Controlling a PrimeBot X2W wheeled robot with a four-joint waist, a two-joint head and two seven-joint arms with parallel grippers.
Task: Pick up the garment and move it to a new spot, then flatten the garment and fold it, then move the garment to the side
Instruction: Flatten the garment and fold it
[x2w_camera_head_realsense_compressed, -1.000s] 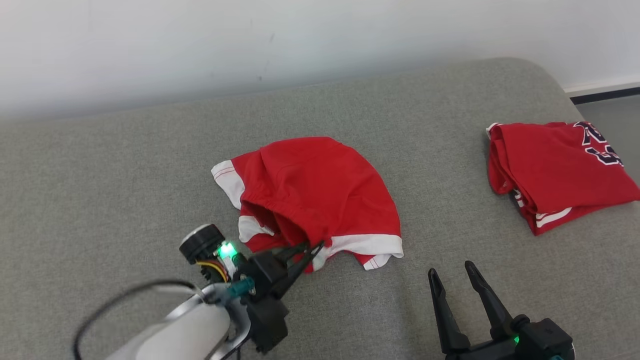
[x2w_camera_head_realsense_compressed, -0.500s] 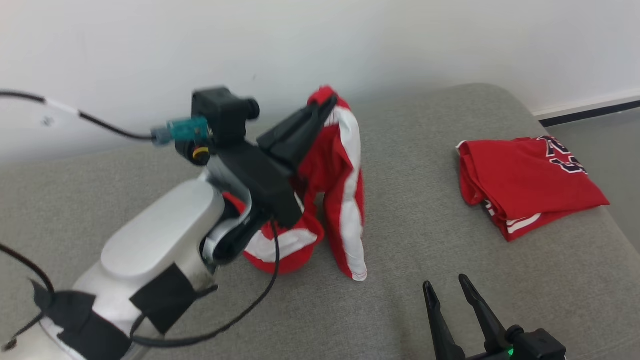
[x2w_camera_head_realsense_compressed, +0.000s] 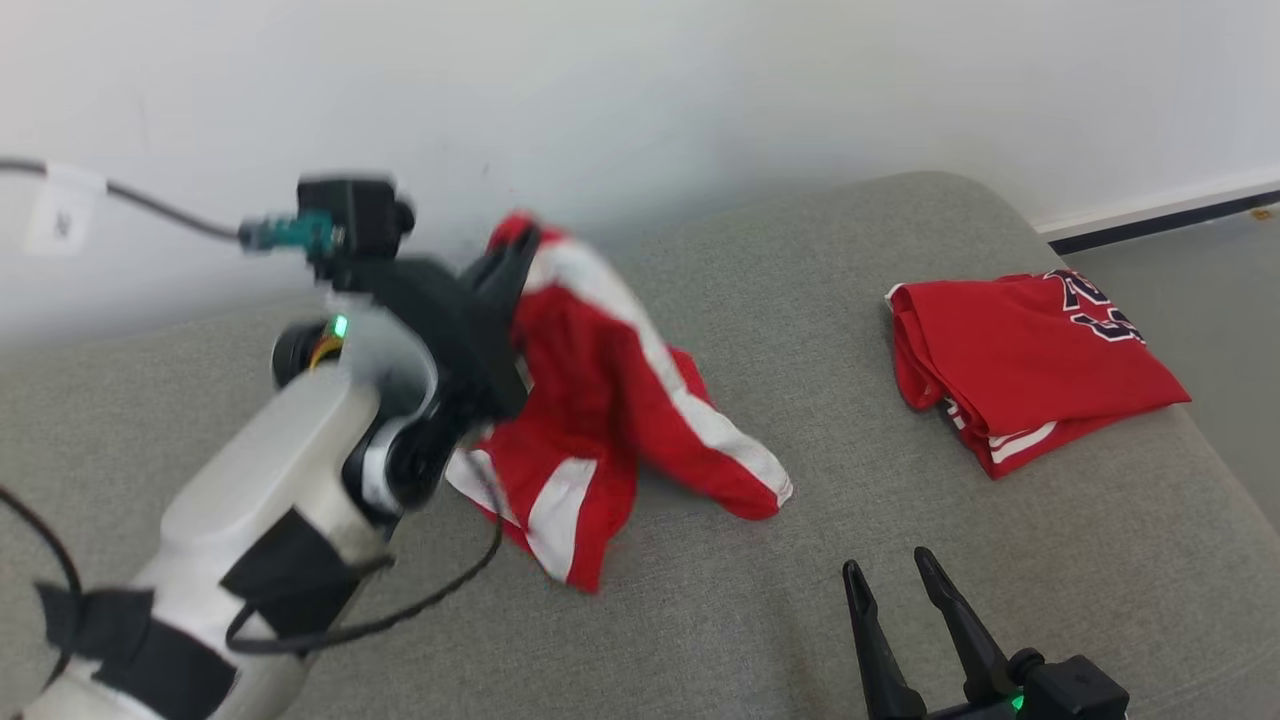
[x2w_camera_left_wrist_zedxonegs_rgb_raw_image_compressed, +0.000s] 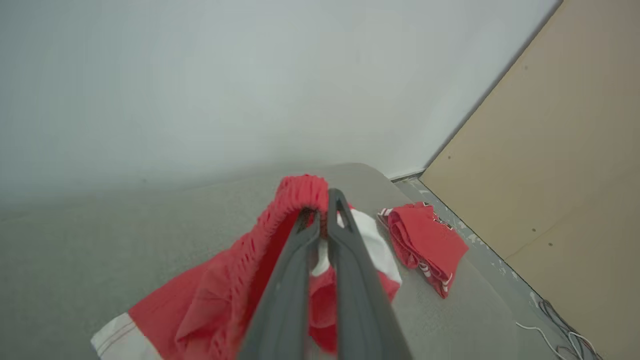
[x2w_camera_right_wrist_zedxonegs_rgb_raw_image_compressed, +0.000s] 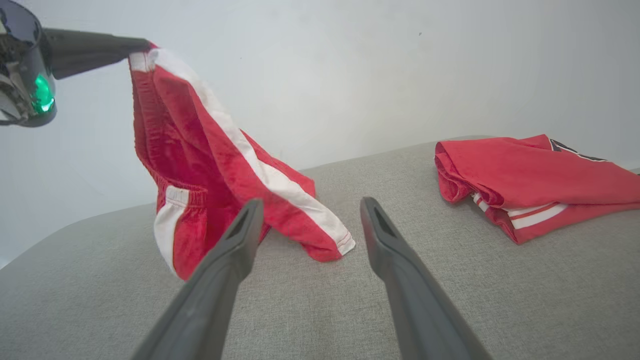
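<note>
The garment (x2w_camera_head_realsense_compressed: 600, 410) is a pair of red shorts with white side stripes and hems. My left gripper (x2w_camera_head_realsense_compressed: 515, 255) is shut on its elastic waistband and holds it up in the air; the legs trail down onto the grey cushion (x2w_camera_head_realsense_compressed: 800, 620). The left wrist view has the two fingers pinched together on the waistband (x2w_camera_left_wrist_zedxonegs_rgb_raw_image_compressed: 300, 192). In the right wrist view the shorts (x2w_camera_right_wrist_zedxonegs_rgb_raw_image_compressed: 210, 165) hang from the left gripper (x2w_camera_right_wrist_zedxonegs_rgb_raw_image_compressed: 137, 46) at the upper left. My right gripper (x2w_camera_head_realsense_compressed: 890, 580) rests low at the front right, open and empty, its fingers (x2w_camera_right_wrist_zedxonegs_rgb_raw_image_compressed: 235, 250) spread over bare cushion.
A folded red jersey (x2w_camera_head_realsense_compressed: 1020, 355) with dark lettering lies at the right end of the cushion, also seen as the jersey (x2w_camera_right_wrist_zedxonegs_rgb_raw_image_compressed: 530, 180) in the right wrist view. A pale wall rises behind. Floor and a beige panel (x2w_camera_left_wrist_zedxonegs_rgb_raw_image_compressed: 560, 150) lie beyond the cushion's right end.
My left gripper lifted the shorts off the cushion by the waistband and has swung them leftward; the legs now drag out to the right. The head camera shifted. The right gripper stayed put.
</note>
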